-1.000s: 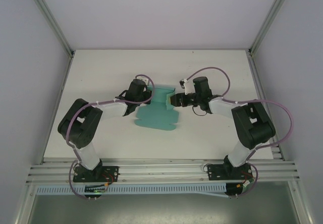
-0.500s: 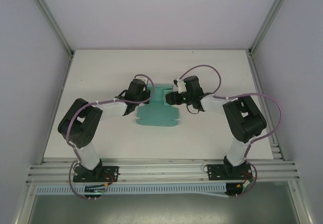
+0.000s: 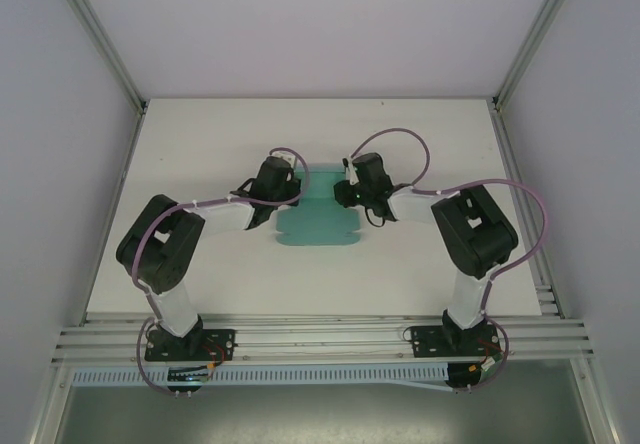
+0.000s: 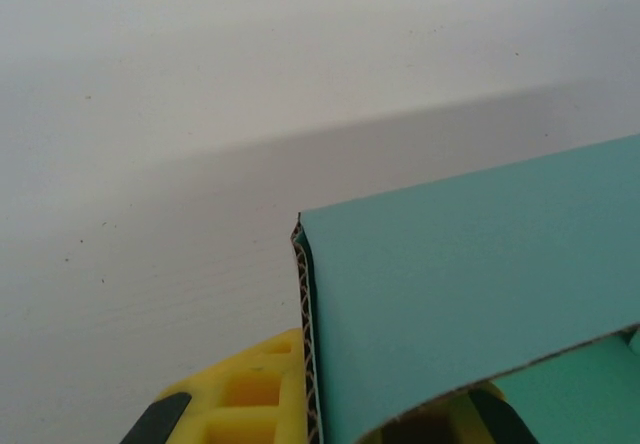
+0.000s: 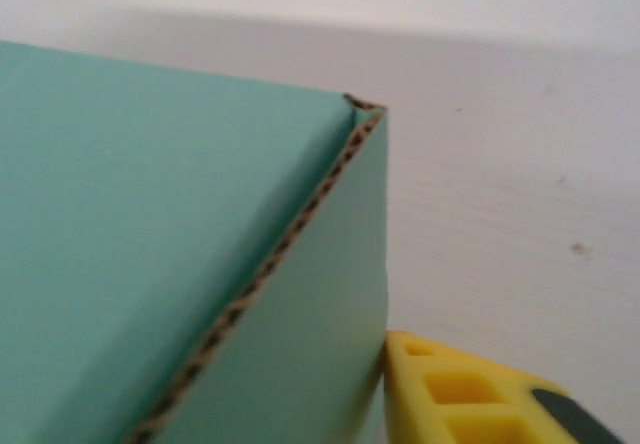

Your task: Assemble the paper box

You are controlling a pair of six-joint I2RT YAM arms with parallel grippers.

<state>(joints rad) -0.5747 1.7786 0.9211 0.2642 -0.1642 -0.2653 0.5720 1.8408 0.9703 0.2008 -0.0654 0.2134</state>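
The teal paper box (image 3: 318,222) lies mid-table, its near part flat and its far part folded up. My left gripper (image 3: 291,195) is at the far left corner. In the left wrist view the left gripper (image 4: 368,416) is shut on the corrugated edge of a raised flap (image 4: 470,284), with a yellow finger (image 4: 250,399) on its outer side. My right gripper (image 3: 342,194) is at the far right corner. In the right wrist view one yellow finger (image 5: 465,394) touches the outer face of a side flap (image 5: 320,324). The card hides the other finger.
The white table (image 3: 200,144) runs out on all sides of the box. Metal frame rails (image 3: 320,339) cross the near edge by the arm bases. Grey walls (image 3: 60,164) close in left and right.
My right arm has lowered and turned its gripper at the far right corner, and its jaws have narrowed. The left gripper has kept its hold.
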